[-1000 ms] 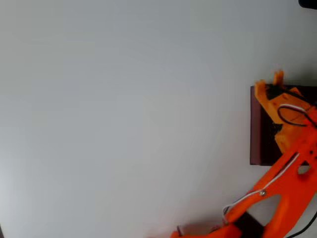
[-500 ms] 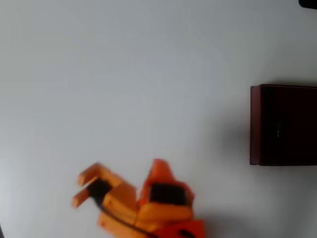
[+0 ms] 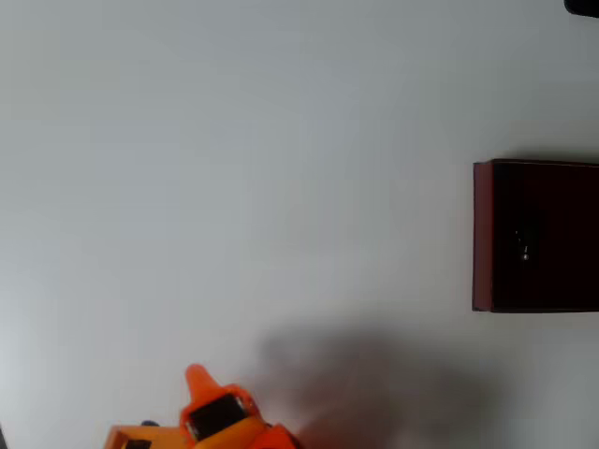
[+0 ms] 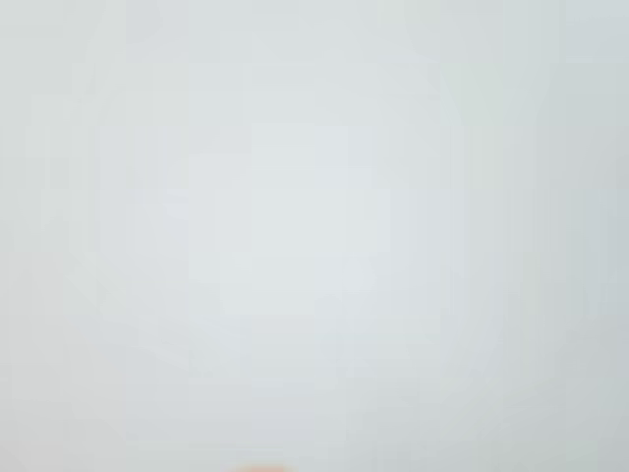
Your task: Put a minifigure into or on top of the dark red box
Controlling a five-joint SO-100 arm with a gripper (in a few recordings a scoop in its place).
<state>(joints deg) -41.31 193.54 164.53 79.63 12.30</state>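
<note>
The dark red box (image 3: 483, 234) sits at the right edge of the overhead view, cut off by the frame, with maroon walls and a near-black inside. A tiny dark minifigure (image 3: 524, 245) with a pale speck lies inside it, barely visible against the dark floor. My orange arm (image 3: 220, 419) is low at the bottom left, far from the box. The gripper (image 3: 131, 437) is mostly cut off by the bottom edge, so its jaws cannot be read. A thin orange sliver (image 4: 260, 469) shows at the bottom of the wrist view.
The white table (image 3: 234, 168) stretches across the whole overhead view. A soft shadow (image 3: 374, 374) lies on it at the bottom centre. A small dark object (image 3: 582, 6) pokes in at the top right corner. The wrist view looks at plain white surface (image 4: 314, 216).
The arm left the box, swung to the bottom left and has now drawn back further toward the bottom edge. The minifigure now shows inside the box.
</note>
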